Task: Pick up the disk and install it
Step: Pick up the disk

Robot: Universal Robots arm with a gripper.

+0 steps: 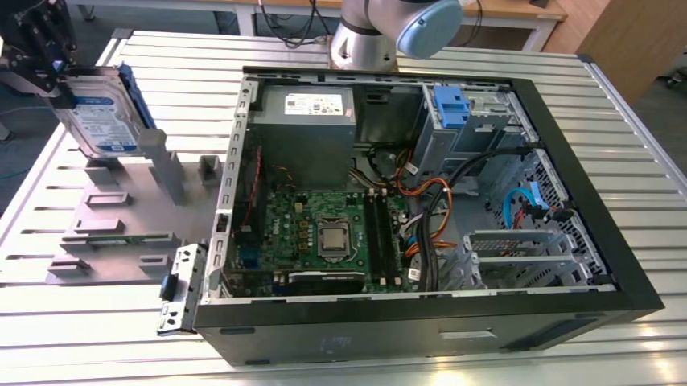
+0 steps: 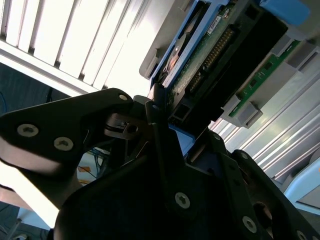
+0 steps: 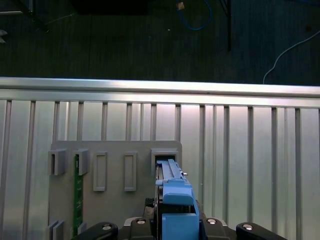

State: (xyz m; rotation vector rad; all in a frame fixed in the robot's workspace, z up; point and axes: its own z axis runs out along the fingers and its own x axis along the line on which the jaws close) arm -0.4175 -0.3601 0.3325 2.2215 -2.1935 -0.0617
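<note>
- One big slatted metal tabletop carries everything.
- An open black computer case lies on it, insides showing.
- A grey holder sits beside the case, on the exterior view's left.
- The disk stands on its edge above that holder, outside the case.
- The claw pinches the disk at its upper end.

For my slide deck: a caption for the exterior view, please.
Gripper holds the disk upright over the grey fixture, beside the open computer case.
</note>
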